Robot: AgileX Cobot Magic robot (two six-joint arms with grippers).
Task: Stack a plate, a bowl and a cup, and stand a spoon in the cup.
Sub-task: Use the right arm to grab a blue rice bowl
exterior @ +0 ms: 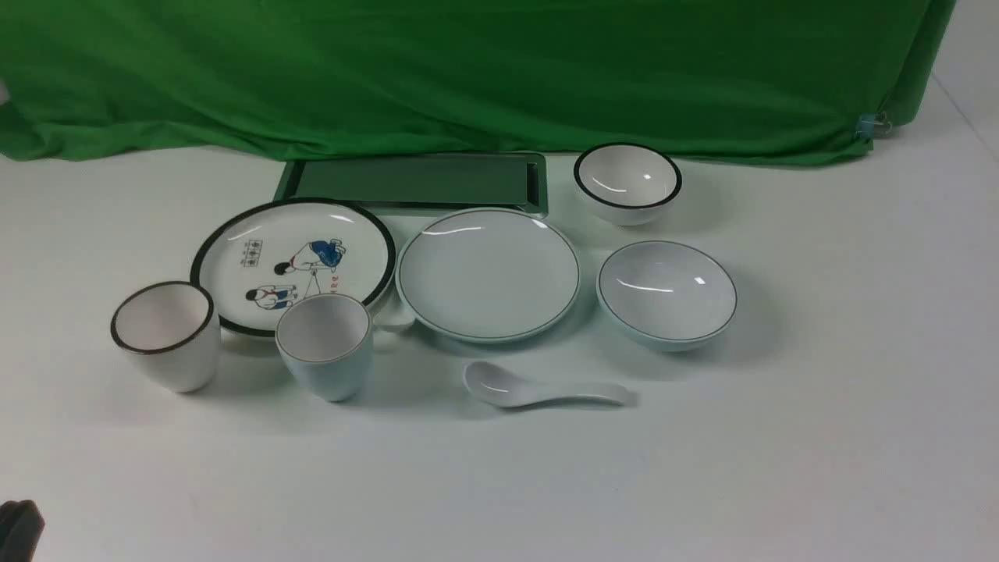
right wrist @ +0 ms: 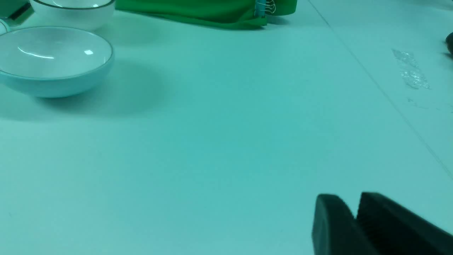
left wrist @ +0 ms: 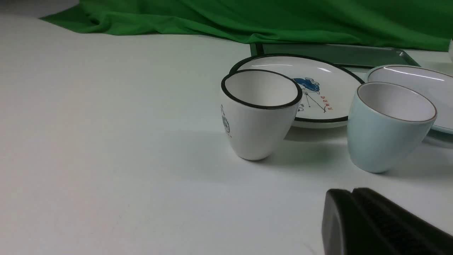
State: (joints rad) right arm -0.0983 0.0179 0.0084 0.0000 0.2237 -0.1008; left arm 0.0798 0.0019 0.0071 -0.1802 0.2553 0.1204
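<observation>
The pale blue-green plate (exterior: 488, 275) lies at the table's middle, with the shallow bowl (exterior: 667, 293) to its right. The cup (exterior: 324, 343) stands upright, front left of the plate. A white spoon (exterior: 538, 388) lies flat in front of the plate, handle pointing right. My left gripper (left wrist: 350, 193) is shut and empty, low over the table, well short of the cup (left wrist: 385, 131); only its dark tip (exterior: 19, 531) shows in the front view's lower left corner. My right gripper (right wrist: 350, 202) is open a little with nothing in it, far from the bowl (right wrist: 53, 56).
A black-rimmed cartoon plate (exterior: 293, 261) and a dark-rimmed white cup (exterior: 165, 336) sit left of the task's pieces. A small black-rimmed white bowl (exterior: 628, 183) and a dark green tray (exterior: 417, 183) stand behind. Another white spoon (exterior: 394, 316) peeks out between the plates. Green cloth (exterior: 468, 70) covers the back.
</observation>
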